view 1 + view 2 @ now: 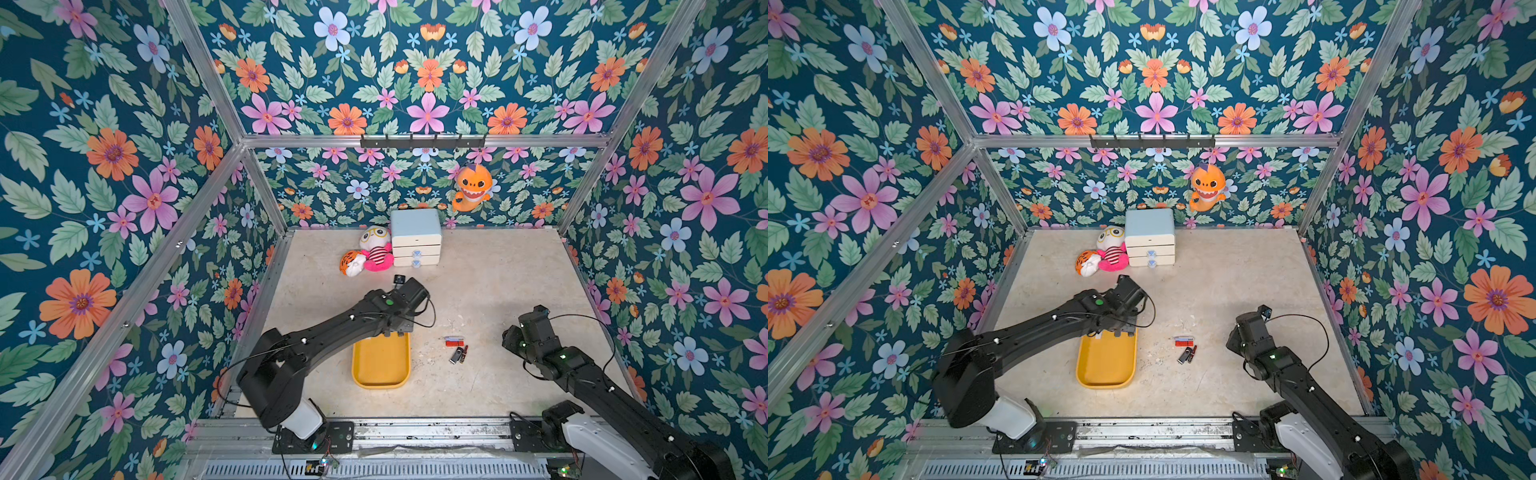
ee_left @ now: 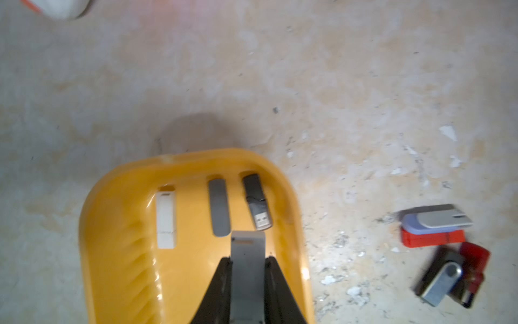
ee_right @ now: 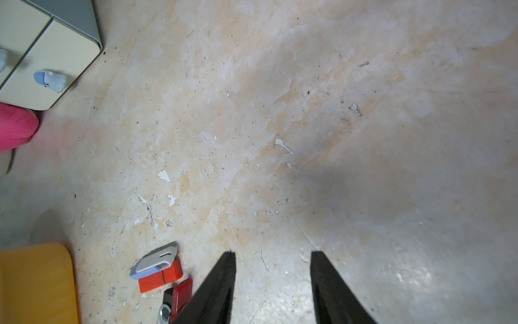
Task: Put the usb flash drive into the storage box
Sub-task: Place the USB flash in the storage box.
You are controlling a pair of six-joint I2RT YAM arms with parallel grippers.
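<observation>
On the table (image 1: pixel 498 270), the yellow storage box (image 2: pixel 95 224) is seen directly beneath the left gripper (image 2: pixel 248 259). Its jaws are closed on a grey usb flash drive (image 2: pixel 248 244), which is held over the box's floor near the far end. Three drives (image 2: pixel 166 218) are laid in the box just beyond the held one's tip. The right gripper (image 3: pixel 273 254) is held partly open and empty, near four loose drives (image 3: pixel 159 276) lying on the table.

Top cams high at front, angled down; wrist cams close, both share storage box (image 2: pixel 106 266).
</observation>
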